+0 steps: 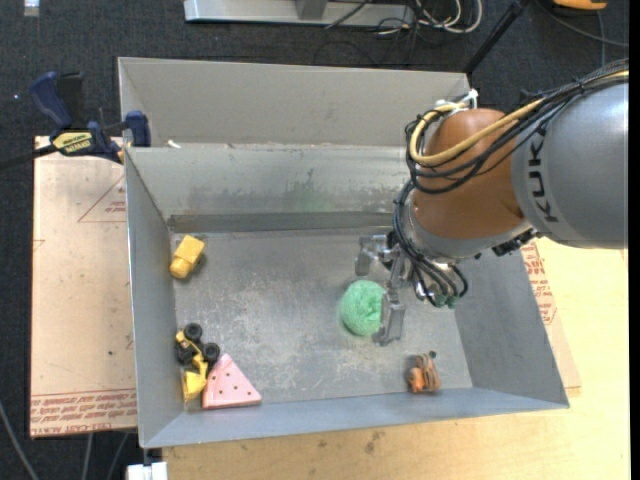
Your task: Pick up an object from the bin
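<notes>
The KUKA arm [560,168] reaches in from 3 o'clock over the grey metal bin [290,298], its gripper [382,296] low over the floor at about 4 o'clock from the bin's centre. The fingers [392,316] look apart. One stands just beside a lumpy green ball [358,308] on its 3 o'clock side, the other near its 12 o'clock edge, and whether either touches it cannot be told.

The step in hand appears to be the approach: the ball lies on the bin floor and is not gripped. The next move would call for setting the fingers squarely either side of the ball and closing on it before any lift.

Well apart from the gripper lie a pink wedge [228,386] at 7 o'clock, a yellow block [186,257] at 9 o'clock and a black-and-yellow toy [193,353] touching the wedge. A small orange-brown piece [423,374] sits near the front wall at 5 o'clock.
</notes>
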### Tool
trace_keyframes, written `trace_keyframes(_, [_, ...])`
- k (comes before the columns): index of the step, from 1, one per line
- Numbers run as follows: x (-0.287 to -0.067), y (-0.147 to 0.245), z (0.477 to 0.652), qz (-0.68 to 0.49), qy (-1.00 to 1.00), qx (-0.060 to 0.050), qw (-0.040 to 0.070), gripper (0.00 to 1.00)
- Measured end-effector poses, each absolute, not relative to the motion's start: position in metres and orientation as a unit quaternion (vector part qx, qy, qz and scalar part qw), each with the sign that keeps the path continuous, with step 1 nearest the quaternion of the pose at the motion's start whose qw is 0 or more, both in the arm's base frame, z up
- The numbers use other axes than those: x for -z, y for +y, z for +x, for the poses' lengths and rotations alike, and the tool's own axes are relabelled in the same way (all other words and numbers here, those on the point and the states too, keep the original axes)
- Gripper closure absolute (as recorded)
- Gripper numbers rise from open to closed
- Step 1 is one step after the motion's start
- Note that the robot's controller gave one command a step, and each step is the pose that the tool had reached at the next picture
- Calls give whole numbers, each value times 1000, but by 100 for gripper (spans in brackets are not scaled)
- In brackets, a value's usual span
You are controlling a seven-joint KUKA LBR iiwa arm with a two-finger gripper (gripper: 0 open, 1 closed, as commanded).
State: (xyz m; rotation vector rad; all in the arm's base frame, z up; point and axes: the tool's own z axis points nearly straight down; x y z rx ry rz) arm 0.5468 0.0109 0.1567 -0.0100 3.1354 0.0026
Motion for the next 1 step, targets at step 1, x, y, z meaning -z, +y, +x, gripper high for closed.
trace_keyframes(1, [-118,-3,549,-16,1000,0,1,0])
